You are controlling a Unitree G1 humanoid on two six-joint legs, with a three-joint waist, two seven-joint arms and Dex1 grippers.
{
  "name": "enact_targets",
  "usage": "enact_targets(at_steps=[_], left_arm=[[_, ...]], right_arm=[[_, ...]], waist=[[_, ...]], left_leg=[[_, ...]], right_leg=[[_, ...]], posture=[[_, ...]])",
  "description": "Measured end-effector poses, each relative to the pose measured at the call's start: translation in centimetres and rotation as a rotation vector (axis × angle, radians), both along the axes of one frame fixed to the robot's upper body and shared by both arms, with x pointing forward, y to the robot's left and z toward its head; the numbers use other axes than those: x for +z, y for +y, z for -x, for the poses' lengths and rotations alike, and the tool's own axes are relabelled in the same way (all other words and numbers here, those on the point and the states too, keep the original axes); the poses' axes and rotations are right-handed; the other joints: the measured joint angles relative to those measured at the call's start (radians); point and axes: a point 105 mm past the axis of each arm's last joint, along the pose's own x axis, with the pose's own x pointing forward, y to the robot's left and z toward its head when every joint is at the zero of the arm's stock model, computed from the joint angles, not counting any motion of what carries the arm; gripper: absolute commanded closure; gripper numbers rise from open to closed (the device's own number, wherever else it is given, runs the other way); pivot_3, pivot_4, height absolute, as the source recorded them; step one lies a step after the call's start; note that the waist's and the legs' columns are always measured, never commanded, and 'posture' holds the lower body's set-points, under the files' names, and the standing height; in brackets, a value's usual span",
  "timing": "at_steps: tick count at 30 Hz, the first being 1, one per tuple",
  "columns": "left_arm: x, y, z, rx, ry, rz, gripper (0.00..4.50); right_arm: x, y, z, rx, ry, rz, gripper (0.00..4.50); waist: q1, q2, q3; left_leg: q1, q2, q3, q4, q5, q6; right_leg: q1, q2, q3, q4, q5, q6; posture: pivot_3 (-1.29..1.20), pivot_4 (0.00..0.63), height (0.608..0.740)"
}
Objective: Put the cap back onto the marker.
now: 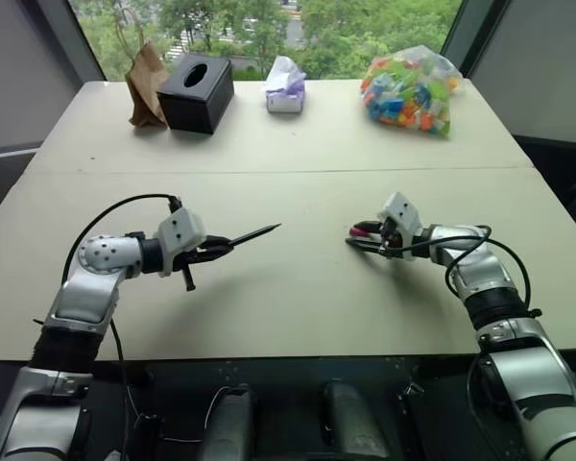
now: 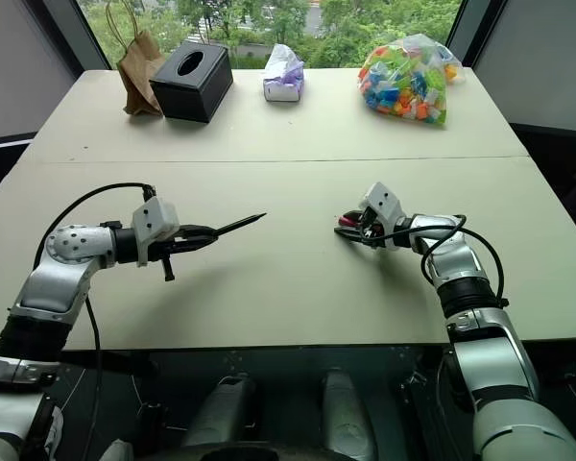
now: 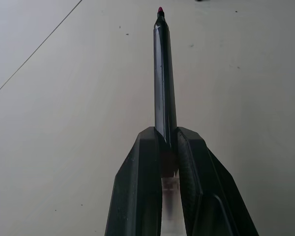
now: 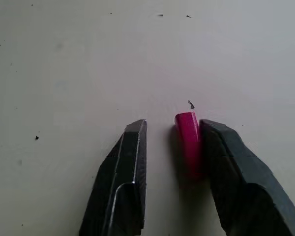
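My left gripper (image 1: 214,250) is shut on the back end of the slim black marker (image 1: 252,234), held above the table (image 1: 298,298) on the left. The marker's reddish tip (image 3: 160,10) points away from the fingers, toward the middle of the table. On the right, the small red-pink cap (image 4: 188,141) lies on the table. My right gripper (image 4: 172,127) is low over it with its fingers on either side. The cap rests against one finger (image 4: 226,157). A gap separates it from the other finger (image 4: 130,157). The head view shows the cap (image 1: 365,229) at the right fingertips.
Along the far edge stand a brown paper bag (image 1: 146,86), a black tissue box (image 1: 196,91), a small tissue pack (image 1: 285,88) and a clear bag of colourful pieces (image 1: 408,91). A seam (image 1: 269,171) runs across the table behind both grippers.
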Motion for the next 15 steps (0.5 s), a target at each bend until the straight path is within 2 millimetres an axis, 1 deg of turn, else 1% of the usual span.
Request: enact_targets(at_steps=[1, 2, 7, 10, 13, 15], left_arm=[[0.0, 0.0, 0.0, 0.000, -0.001, 0.000, 4.50], [0.1, 0.0, 0.0, -0.001, -0.001, -0.001, 4.50], [1.0, -0.4, -0.4, -0.021, -0.031, -0.004, 4.50], [1.6, -1.0, -0.5, -0.067, -0.057, -0.015, 4.50], [1.7, -1.8, -0.5, -0.134, -0.064, -0.038, 4.50], [1.6, -2.5, -0.5, -0.184, -0.072, -0.055, 4.50]], right_arm=[[0.0, 0.0, 0.0, 0.002, -0.002, 0.001, 4.38], [-0.1, 0.0, 0.1, 0.002, -0.004, 0.004, 4.45], [-0.2, 0.0, 0.3, 0.001, -0.017, 0.013, 4.45], [0.2, -0.2, 0.7, 0.017, -0.058, 0.071, 4.45], [1.5, 0.0, 1.6, 0.071, -0.106, 0.151, 4.45], [3.3, 0.7, 2.1, 0.119, -0.166, 0.190, 4.45]], waist=[[0.000, 0.000, 0.000], [0.000, 0.000, 0.000], [0.001, 0.000, 0.000], [0.005, 0.000, 0.000], [0.006, 0.001, 0.000], [0.006, 0.001, 0.000]], left_leg=[[0.000, 0.000, 0.000, 0.000, 0.000, 0.000], [0.000, 0.000, 0.000, 0.000, 0.000, 0.000], [0.000, 0.000, 0.000, 0.000, 0.000, 0.000], [0.000, -0.001, 0.000, 0.000, 0.000, 0.000], [-0.001, -0.001, 0.001, 0.000, 0.000, 0.000], [-0.001, -0.001, 0.001, 0.000, 0.000, 0.000]], right_leg=[[0.000, 0.000, 0.000, 0.000, 0.000, 0.000], [0.000, 0.000, 0.000, 0.000, 0.000, 0.000], [0.000, 0.000, 0.000, 0.000, 0.000, 0.000], [0.000, 0.000, 0.000, 0.000, 0.000, 0.000], [-0.001, 0.000, 0.000, 0.000, 0.000, 0.000], [-0.001, 0.000, 0.000, 0.000, 0.000, 0.000]], posture=[[0.00, 0.150, 0.740], [0.00, 0.150, 0.740], [0.00, 0.150, 0.740], [0.00, 0.150, 0.740], [0.00, 0.150, 0.740], [0.00, 0.150, 0.740]])
